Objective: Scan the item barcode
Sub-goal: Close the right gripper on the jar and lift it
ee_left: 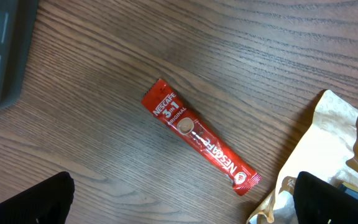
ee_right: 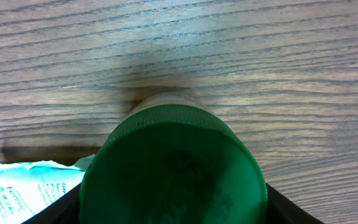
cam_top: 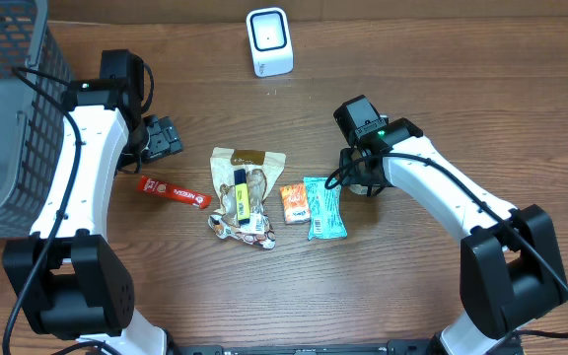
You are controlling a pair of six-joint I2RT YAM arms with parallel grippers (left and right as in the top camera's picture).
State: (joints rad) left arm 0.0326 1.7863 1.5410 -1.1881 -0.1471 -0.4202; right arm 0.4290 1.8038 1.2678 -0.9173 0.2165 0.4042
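Observation:
A round green lid (ee_right: 173,171) fills the right wrist view. My right gripper (ee_right: 173,208) is shut on this green-lidded container, with a dark finger against each side of it. From overhead the right gripper (cam_top: 363,177) hides the container, just right of the teal packet (cam_top: 324,207). The white barcode scanner (cam_top: 269,41) stands at the table's far edge. My left gripper (ee_left: 179,202) hangs open over bare wood near a red Nescafe stick (ee_left: 199,138), holding nothing.
A beige pouch (cam_top: 248,187) with small items on it lies mid-table, an orange packet (cam_top: 293,203) to its right and the red stick (cam_top: 174,192) to its left. A grey plastic basket (cam_top: 8,99) fills the far left corner.

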